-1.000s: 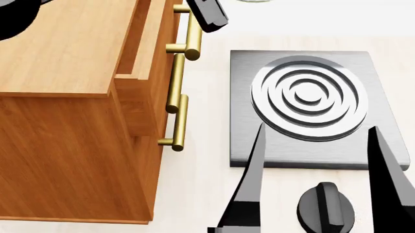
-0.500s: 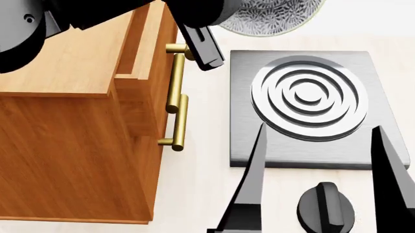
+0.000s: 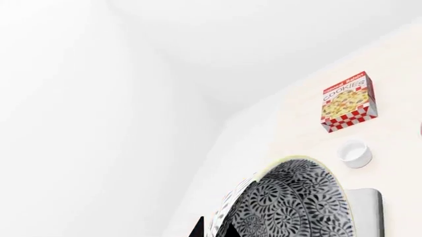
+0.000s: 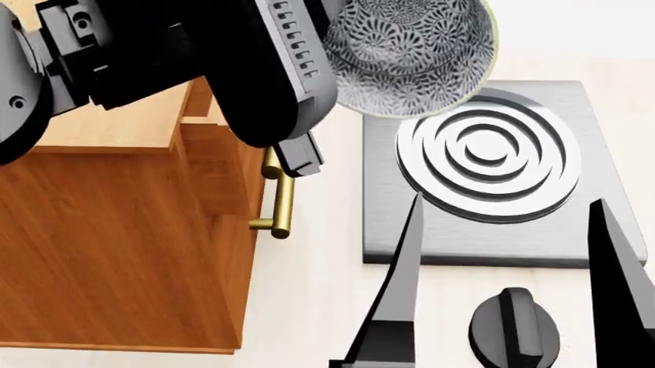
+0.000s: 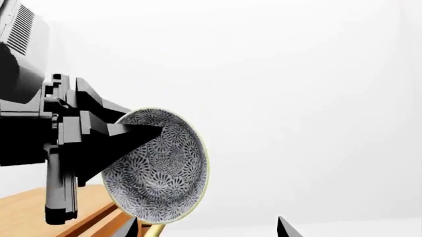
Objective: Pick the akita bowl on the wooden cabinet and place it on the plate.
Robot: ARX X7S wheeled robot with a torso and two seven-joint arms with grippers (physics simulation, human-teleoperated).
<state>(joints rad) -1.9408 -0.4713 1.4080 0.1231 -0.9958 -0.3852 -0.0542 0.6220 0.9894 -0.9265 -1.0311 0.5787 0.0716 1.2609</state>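
Note:
The akita bowl (image 4: pixel 409 54) hangs tilted in the air, its pale grey floral outside facing the head camera, over the far left corner of the stove. My left gripper (image 3: pixel 212 229) is shut on its rim, one finger on each side of the wall; the right wrist view shows the bowl (image 5: pixel 165 168) pinched at its edge. The wooden cabinet (image 4: pixel 113 222) stands at the left, partly covered by my left arm. My right gripper (image 4: pixel 504 203) is open over the stove's near edge, with nothing between its fingers. The plate is out of view.
A square dark-grey stove plate (image 4: pixel 481 153) with round rings lies right of the cabinet, a black knob (image 4: pixel 515 326) in front of it. Brass handles (image 4: pixel 281 203) stick out of the cabinet's side. A cookie box (image 3: pixel 348 101) and a small white cup (image 3: pixel 354 152) stand farther off.
My left arm has swung in from the top of the head view, bringing the bowl nearer and lower, over the stove's far left corner. The right gripper has stayed put.

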